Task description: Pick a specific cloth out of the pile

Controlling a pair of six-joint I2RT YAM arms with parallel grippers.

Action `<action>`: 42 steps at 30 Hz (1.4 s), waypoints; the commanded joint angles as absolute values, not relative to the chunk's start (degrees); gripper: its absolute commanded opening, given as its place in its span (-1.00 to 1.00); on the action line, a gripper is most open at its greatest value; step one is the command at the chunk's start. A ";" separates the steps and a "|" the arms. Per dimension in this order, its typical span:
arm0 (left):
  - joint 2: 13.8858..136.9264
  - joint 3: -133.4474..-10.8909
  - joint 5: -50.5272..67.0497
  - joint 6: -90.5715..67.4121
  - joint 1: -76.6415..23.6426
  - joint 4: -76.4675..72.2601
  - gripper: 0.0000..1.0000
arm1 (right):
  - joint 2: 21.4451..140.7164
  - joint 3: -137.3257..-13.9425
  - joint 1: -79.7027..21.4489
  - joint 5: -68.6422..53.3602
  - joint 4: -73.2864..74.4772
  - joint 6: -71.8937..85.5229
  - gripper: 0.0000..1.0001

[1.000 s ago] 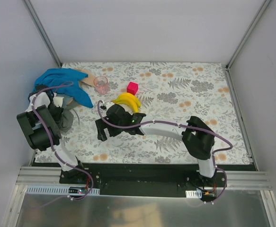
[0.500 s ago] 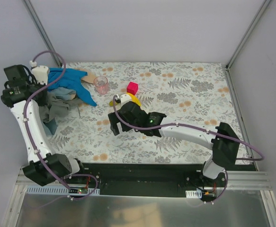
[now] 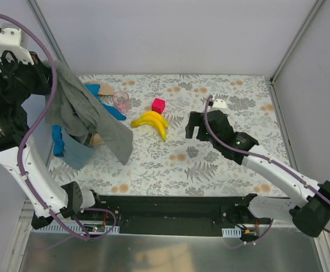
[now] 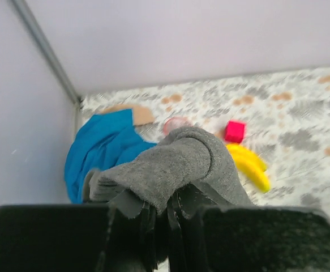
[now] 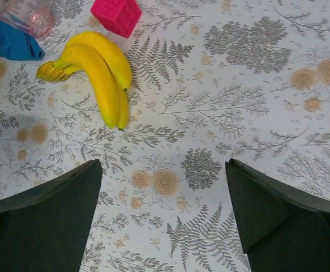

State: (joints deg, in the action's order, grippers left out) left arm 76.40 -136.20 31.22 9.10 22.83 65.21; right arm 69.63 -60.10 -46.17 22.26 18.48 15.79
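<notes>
L fingers [image 4: 166,208] are pinched tight on the grey cloth [image 3: 94,120]. In the L wrist view a thick fold of it bulges up btwn them and drapes over the tips. The L arm is raised high over the counter's [image 3: 238,164] left edge, so the cloth hangs as a long drape slanting down twd the near-left part of the counter. Can't tell if its bottom corner touches the surface. The rest of the pile [image 3: 74,150] lies under and behind it along the left edge: a blue cloth [image 3: 59,140] w/ a strip poking out twd the centre, plus a tan piece [image 3: 101,89] near the far-left corner. A clear pinkish cup [image 3: 120,101] stands just beside the blue strip. A pink cube [image 3: 158,105] is next to it, and bananas [image 3: 152,120] lie just nearside of the cube. R fingers [image 3: 195,129] are spread wide w/ nothing btwn them. They hover over mid-counter, right of the bananas and apart from them, and only bare floral surface shows in the gap in the R wrist view.
</notes>
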 commanded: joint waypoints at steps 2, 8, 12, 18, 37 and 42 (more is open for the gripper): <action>73.57 -134.92 41.21 -13.94 22.50 38.80 -1.00 | 60.83 -54.94 -41.41 24.35 20.65 17.31 0.98; 79.09 -137.72 52.11 -33.56 17.42 30.06 -1.00 | 57.22 -52.91 -32.10 24.61 24.43 17.93 0.98; 85.33 -145.18 56.61 -34.29 7.41 40.66 -1.00 | 58.27 -53.43 -24.36 22.86 26.36 17.40 0.98; 89.99 -145.11 32.41 -8.66 -22.33 62.73 -1.00 | 59.85 -55.19 -18.55 20.39 27.77 16.61 0.98; 93.52 -156.74 24.70 -3.78 -44.82 56.16 -1.00 | 58.45 -50.98 -12.04 19.60 28.83 15.56 0.99; 93.51 -133.55 20.49 4.02 -46.66 56.08 -1.00 | 57.31 -48.96 -11.43 19.60 28.83 14.77 0.98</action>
State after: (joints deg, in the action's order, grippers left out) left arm 89.10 -147.39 24.86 -2.90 -44.91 57.30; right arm 59.18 -50.17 -12.14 19.86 28.82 16.08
